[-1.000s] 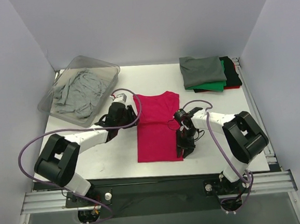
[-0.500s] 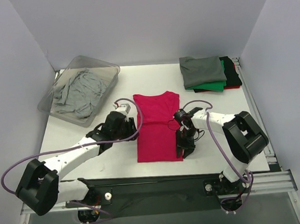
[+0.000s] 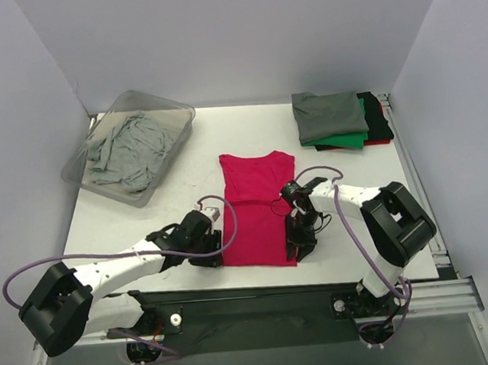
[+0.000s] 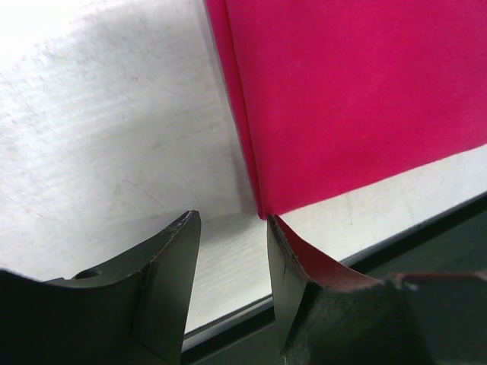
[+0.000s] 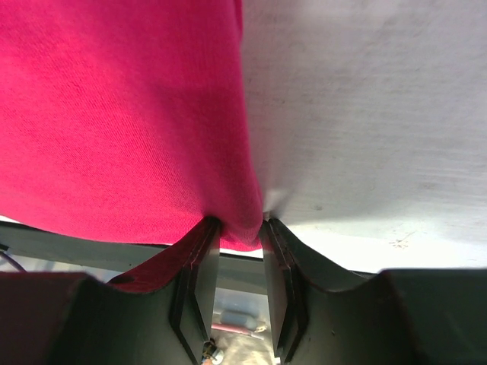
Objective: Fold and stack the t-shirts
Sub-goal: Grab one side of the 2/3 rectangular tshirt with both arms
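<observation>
- The magenta shirt (image 3: 258, 205) is lying flat near the middle of the table (image 3: 176, 183). It is folded into a long narrow strip, with its collar end pointing away from the arms and its hem end near the table's front edge.
- The right gripper (image 5: 237, 225) is standing at the strip's near right corner. It is pinching a small bunch of the magenta cloth between its fingers (image 5: 195, 283), and the corner is puckering up where they are squeezing it.
- The left gripper (image 4: 230, 220) is reaching low over the table at the strip's near left corner. Its jaws are standing apart with only bare table showing between them.
- The folded corner of the shirt is sitting right at the tip of one left finger (image 4: 295, 268), outside the gap. No cloth is being gripped on this side.
- The left arm is stretching across the front of the table, its cable looping out to the left.
- A stack (image 3: 334, 118) of folded shirts is resting at the far right corner, well apart from the magenta one. A dark grey shirt is lying on top, with green, black and red edges showing beneath it.
- A clear bin (image 3: 167, 112) is sitting at the far left, holding a crumpled grey shirt (image 3: 127, 148).
</observation>
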`<move>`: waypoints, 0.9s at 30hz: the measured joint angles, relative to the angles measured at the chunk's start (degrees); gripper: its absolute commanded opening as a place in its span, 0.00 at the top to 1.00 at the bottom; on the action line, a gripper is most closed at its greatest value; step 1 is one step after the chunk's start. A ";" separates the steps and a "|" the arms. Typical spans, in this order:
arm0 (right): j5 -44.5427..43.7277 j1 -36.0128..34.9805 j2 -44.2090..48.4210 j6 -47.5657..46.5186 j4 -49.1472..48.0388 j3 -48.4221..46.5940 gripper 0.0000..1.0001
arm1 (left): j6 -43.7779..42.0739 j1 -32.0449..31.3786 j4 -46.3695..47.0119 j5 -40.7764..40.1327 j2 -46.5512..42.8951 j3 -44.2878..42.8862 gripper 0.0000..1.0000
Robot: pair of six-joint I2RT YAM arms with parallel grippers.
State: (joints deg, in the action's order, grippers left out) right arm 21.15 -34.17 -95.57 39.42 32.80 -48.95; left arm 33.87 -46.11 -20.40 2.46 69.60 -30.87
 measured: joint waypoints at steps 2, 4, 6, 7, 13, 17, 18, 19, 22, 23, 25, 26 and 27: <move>0.15 -0.35 0.00 0.09 0.07 0.07 0.71 | 0.46 -0.09 0.81 0.96 -0.87 1.01 0.48; 0.26 -0.70 0.00 0.26 0.11 0.15 0.71 | 0.92 -0.09 1.60 1.73 -1.57 1.77 0.48; 0.33 -0.98 0.00 0.42 0.22 0.22 0.71 | 1.40 -0.09 2.75 2.40 -1.92 2.45 0.47; 0.33 -1.11 0.00 0.46 0.22 0.24 0.71 | 1.66 -0.09 3.72 2.80 -1.97 2.75 0.47; 0.48 -1.25 0.00 1.07 0.28 0.44 0.71 | 2.21 -0.09 8.02 4.87 0.24 2.84 0.47; 0.63 -1.25 0.00 1.14 0.33 0.52 0.71 | 2.84 -0.09 9.68 6.08 3.72 1.07 0.61; 0.66 -1.22 0.00 1.16 0.37 0.55 0.71 | 2.91 -0.09 9.75 6.12 4.74 0.59 0.63; 0.68 -1.22 0.00 1.22 0.39 0.57 0.71 | 3.02 -0.07 9.60 6.12 5.79 -0.07 0.65; 0.72 -1.25 0.00 1.25 0.42 0.59 0.72 | 3.08 -0.09 9.11 6.36 7.41 -1.29 0.65; 0.72 -1.22 0.00 1.27 0.42 0.59 0.72 | 3.10 -0.09 8.81 6.36 7.56 -1.53 0.63; 0.72 -1.25 0.00 1.27 0.42 0.61 0.72 | 3.23 -0.09 8.20 6.40 7.58 -1.86 0.59; 0.72 -1.22 0.00 1.27 0.42 0.61 0.72 | 3.23 -0.11 7.93 6.38 7.52 -1.97 0.57; 0.74 -1.25 0.00 1.27 0.42 0.63 0.72 | 3.21 -0.24 7.63 6.34 7.39 -2.03 0.55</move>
State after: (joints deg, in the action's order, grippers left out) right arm 21.89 -35.42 -95.57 40.69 33.21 -48.31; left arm 37.08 -46.35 -12.78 8.80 76.99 -32.91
